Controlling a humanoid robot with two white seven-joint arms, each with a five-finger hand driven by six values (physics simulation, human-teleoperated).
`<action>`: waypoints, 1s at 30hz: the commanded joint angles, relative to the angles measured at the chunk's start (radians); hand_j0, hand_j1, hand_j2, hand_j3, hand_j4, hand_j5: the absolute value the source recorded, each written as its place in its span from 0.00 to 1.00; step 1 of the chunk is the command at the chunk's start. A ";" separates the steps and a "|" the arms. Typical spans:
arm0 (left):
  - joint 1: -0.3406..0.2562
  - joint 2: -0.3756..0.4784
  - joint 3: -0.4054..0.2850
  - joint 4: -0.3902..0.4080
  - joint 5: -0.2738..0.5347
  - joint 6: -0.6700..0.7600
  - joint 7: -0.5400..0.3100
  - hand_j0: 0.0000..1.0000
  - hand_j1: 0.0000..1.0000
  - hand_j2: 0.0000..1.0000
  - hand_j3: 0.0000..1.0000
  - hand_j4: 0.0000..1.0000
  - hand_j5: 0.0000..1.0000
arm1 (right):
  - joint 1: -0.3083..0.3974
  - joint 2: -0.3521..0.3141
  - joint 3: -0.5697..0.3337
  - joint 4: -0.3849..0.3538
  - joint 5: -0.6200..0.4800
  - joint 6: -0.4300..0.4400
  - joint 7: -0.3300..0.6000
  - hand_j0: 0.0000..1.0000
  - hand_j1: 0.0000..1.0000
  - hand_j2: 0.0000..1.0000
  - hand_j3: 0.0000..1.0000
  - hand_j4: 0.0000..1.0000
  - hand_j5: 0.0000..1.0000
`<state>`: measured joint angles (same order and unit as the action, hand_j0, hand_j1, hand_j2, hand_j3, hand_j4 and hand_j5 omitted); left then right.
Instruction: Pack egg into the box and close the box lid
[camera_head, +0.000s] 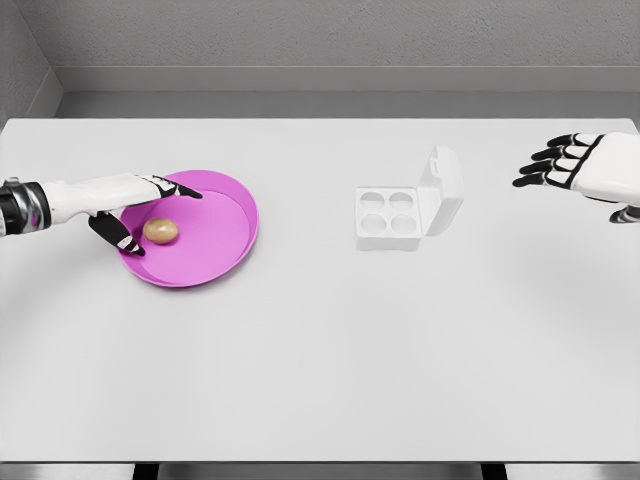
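Note:
A brown egg (160, 231) lies in a shallow magenta bowl (225, 240) on the left of the white table. My left hand (150, 213) hovers over the bowl's left side, open, with its thumb and fingers spread on either side of the egg and not touching it. A small white egg box (388, 218) with several round cells sits right of centre, its lid (440, 190) standing upright on the right side. My right hand (560, 165) floats at the far right, open, fingers pointing left toward the box.
The white table (320, 360) stretches wide between bowl and box and toward the front edge. A grey wall runs behind the table's far edge.

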<state>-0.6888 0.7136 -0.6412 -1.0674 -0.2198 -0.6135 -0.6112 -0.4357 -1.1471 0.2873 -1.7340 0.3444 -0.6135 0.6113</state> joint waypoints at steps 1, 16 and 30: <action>0.000 0.000 0.001 0.000 0.003 0.003 0.000 0.98 0.98 0.98 0.98 0.98 0.98 | 0.000 0.003 0.001 0.001 -0.004 0.003 0.000 1.00 1.00 1.00 1.00 1.00 1.00; 0.006 -0.011 0.000 -0.002 -0.027 0.003 0.000 0.86 0.86 0.86 0.86 0.86 0.86 | -0.156 0.247 0.107 0.182 0.142 0.003 0.000 1.00 1.00 1.00 1.00 1.00 1.00; 0.023 0.001 0.000 -0.037 -0.026 0.003 0.000 0.76 0.76 0.76 0.76 0.76 0.76 | -0.167 0.248 0.150 0.297 0.163 0.003 0.000 1.00 1.00 1.00 1.00 1.00 1.00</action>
<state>-0.6657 0.7125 -0.6420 -1.1007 -0.2520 -0.6134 -0.6112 -0.6044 -0.8981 0.4259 -1.4436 0.5086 -0.6135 0.6113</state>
